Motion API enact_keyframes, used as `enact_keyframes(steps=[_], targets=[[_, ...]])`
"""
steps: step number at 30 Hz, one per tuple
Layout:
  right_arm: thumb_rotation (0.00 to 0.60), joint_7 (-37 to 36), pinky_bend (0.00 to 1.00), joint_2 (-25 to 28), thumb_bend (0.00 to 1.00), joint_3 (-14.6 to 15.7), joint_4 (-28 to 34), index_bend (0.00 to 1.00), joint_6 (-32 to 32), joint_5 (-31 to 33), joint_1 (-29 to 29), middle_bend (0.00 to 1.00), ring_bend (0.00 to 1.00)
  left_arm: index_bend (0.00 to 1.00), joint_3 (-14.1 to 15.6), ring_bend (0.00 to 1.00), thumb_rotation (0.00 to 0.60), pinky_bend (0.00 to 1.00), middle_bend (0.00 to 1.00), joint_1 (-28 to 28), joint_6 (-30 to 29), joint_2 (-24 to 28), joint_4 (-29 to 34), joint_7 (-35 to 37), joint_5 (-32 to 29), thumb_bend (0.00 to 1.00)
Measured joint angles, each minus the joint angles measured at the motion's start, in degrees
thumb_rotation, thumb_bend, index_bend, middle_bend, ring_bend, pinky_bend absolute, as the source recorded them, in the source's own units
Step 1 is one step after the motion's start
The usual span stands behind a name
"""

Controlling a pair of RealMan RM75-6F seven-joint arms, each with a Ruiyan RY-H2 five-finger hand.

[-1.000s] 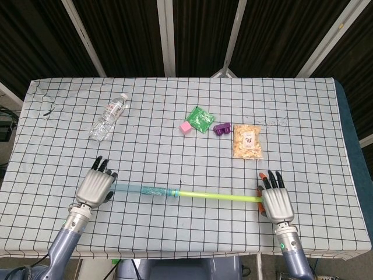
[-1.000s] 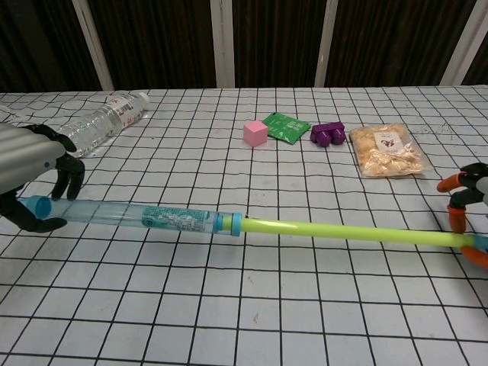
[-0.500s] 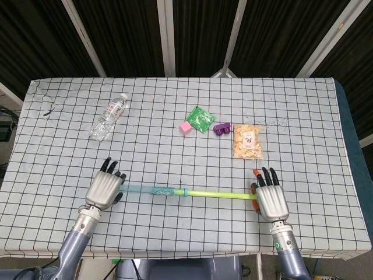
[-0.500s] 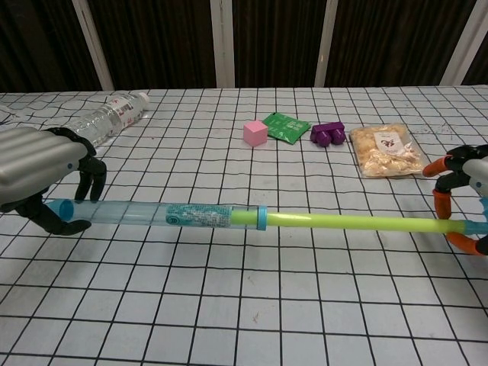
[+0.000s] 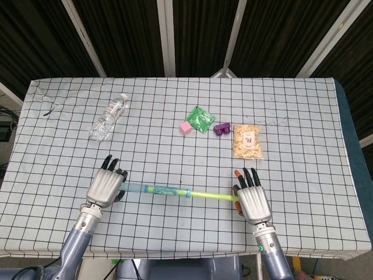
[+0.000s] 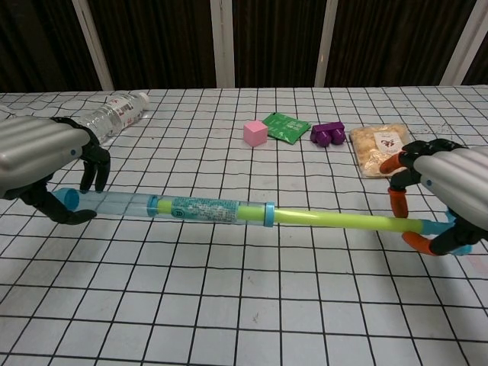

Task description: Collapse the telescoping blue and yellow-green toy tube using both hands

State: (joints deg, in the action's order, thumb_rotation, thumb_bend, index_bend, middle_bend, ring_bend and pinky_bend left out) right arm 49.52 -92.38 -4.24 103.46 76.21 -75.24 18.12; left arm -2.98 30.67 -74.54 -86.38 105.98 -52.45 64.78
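Telescoping blue and yellow-green plastic toy tube (image 6: 229, 211): looks light, rigid, slick | I grasp both ends: left hand (image 6: 38, 164) blue, right hand (image 6: 450, 194) yellow-green.

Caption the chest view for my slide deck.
Both hands, left and right, hold the part-extended toy tube.

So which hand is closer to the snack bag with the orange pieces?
The right hand. It grips the yellow-green end of the toy tube just in front of the snack bag, while the left hand grips the blue end, far across the table.
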Motion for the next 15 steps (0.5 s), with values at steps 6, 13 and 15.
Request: enact_keyframes(steps=[6,13,15], targets=[[0.6,2.22,0.0,-2.55,0.44,-1.43,-0.34,0.66,-0.31,2.25,1.44,0.2,0.0,0.53,0.1,0.15,0.6,0.1,0.55,-0.06,0.18,0.66,0.08,0.46,-0.46,0.48],[0.6,3.41,0.0,-4.02,0.44,-2.55,-1.14,0.66,-0.39,4.02,2.81,0.2,0.0,0.53,-0.12,0.15,0.6,0.1,0.55,-0.01,0.64,0.83,-0.99,1.44,-1.16,0.48],[0.6,3.5,0.0,-4.22,0.44,-2.63,-1.1,0.66,-0.32,4.11,3.01,0.2,0.0,0.52,-0.18,0.15,0.6,0.1,0.55,0.06,0.7,0.77,-1.1,1.51,-1.2,0.48]])
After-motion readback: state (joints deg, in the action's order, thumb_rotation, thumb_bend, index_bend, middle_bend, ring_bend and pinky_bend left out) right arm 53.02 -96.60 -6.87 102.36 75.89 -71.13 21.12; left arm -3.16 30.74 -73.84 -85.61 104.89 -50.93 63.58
